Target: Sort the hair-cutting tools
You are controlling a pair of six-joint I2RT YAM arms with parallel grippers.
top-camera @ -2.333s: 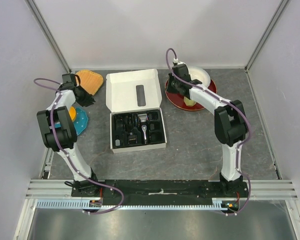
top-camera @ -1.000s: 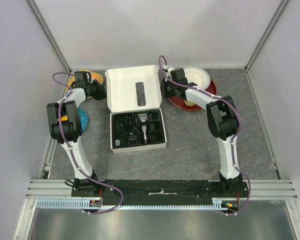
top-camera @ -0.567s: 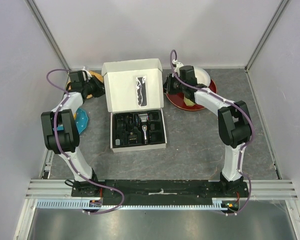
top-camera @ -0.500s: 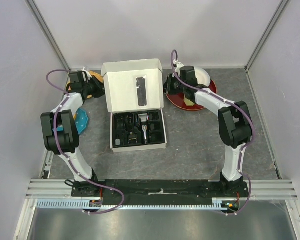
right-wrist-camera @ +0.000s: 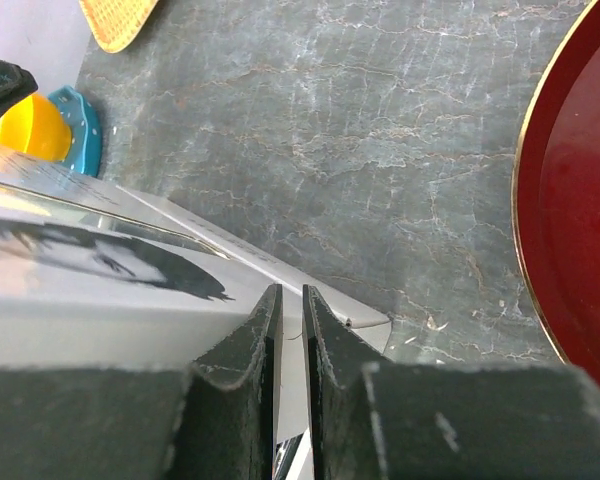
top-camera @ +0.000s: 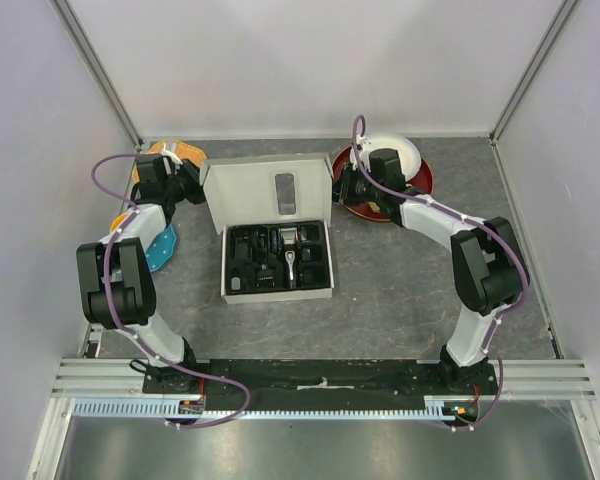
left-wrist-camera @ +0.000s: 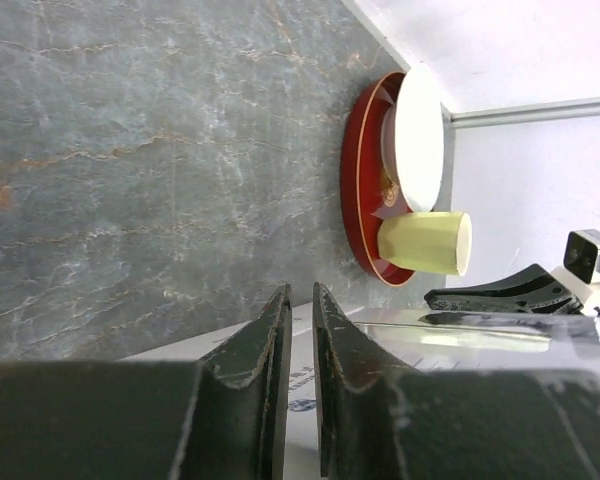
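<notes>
Hair clipper (top-camera: 291, 262), black and silver: lies in the black moulded tray (top-camera: 232, 286) of the white box (top-camera: 277, 294) at mid-table, with small black comb attachments (top-camera: 246, 256) seated in the pockets around it. Cleaning brush: not made out at this size. No tool has been lifted out. Change noted: the lid (top-camera: 265, 200), which a couple of seconds ago lay flat open behind the tray, has been swung up and now stands partly raised, still leaning back behind the tray's rear edge. Judged meaning: the lid is being handled, perhaps closed over the tools, and sorting proper has not begun. Left gripper (top-camera: 193, 182): at the lid's left edge, fingers nearly together, pinching the cardboard. Right gripper (top-camera: 340, 186): at the lid's right edge, pinched on it likewise, just beside the red plate (top-camera: 422, 182). Both arms reach far back with elbows bent outward and forearms converging on the lid.
</notes>
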